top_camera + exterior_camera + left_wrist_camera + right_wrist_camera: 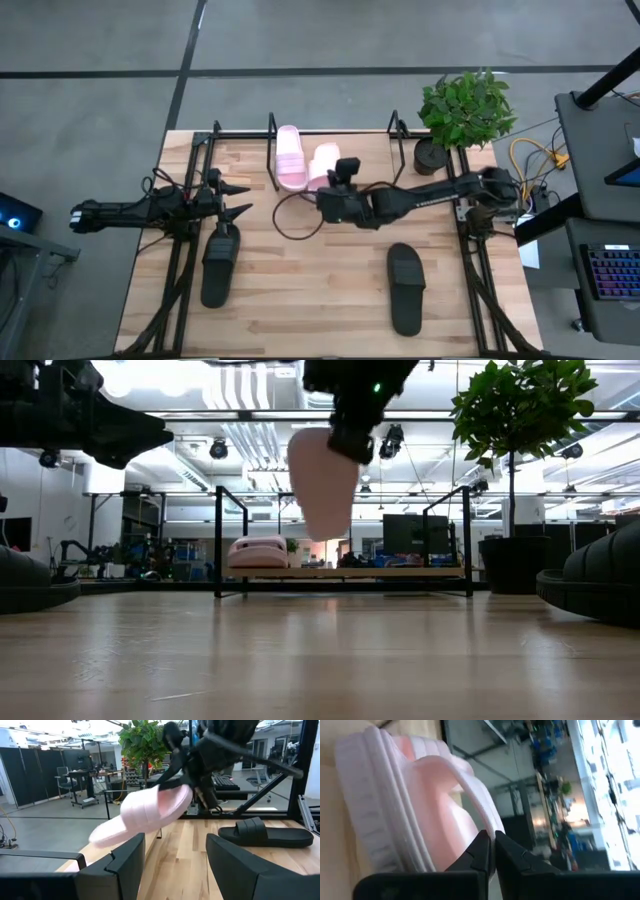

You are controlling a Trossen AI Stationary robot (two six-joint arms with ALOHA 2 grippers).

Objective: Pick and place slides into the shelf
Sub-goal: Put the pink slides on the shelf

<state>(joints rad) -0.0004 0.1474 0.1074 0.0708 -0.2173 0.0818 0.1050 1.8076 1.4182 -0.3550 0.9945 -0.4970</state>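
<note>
Right gripper [330,192] above table centre, just near of the shelf [245,135], jaws pressed together on the edge of a pink slide [322,165], holding it clear of the table [320,300] and tilted, heel toward the shelf. Second pink slide [290,157] already lying on the shelf, just left of the held one. Left gripper [238,198] hovering at the table's left side, fingers spread, gripping nothing. One black slide [220,263] flat on the table just near of the left gripper. Other black slide [406,287] flat at near right, well apart from both grippers. Potted plant [462,110] at the far right corner.
</note>
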